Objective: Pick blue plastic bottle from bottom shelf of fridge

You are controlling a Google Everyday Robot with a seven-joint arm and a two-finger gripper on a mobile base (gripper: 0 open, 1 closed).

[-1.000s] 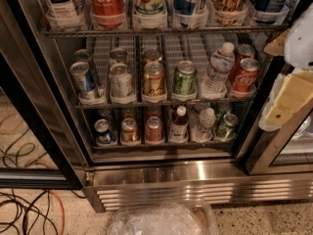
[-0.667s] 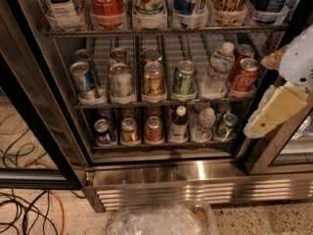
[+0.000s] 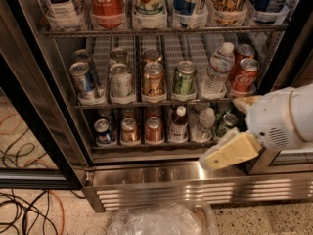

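"Down on the bottom shelf [image 3: 146, 146], which one are you after?"

"Fourth lane from the left: the blue plastic bottle [image 3: 179, 126], dark-bodied with a white cap. It stands upright between a red can [image 3: 154, 129] and a clear water bottle [image 3: 206, 124]. My gripper [image 3: 222, 130] hangs outside the fridge [image 3: 195, 177], low and to the right of that lane. Its two pale fingers are spread wide, one up by the front rail of the middle rack [image 3: 166, 102], the other down by the fridge's steel base."

"So what worries you?"

"Mostly the neighbours. I judge that the clear water bottle lies nearer my line of approach. A straight push could close me on the wrong thing, or tip it into my target. The lanes look tight, so a wide spread may clip the red can. The tier is also short: my upper finger could catch the rail above and my lower one the shelf's lip. Either knock would skew the grasp. The bottle narrows toward its cap, so a high pinch could let it slip."
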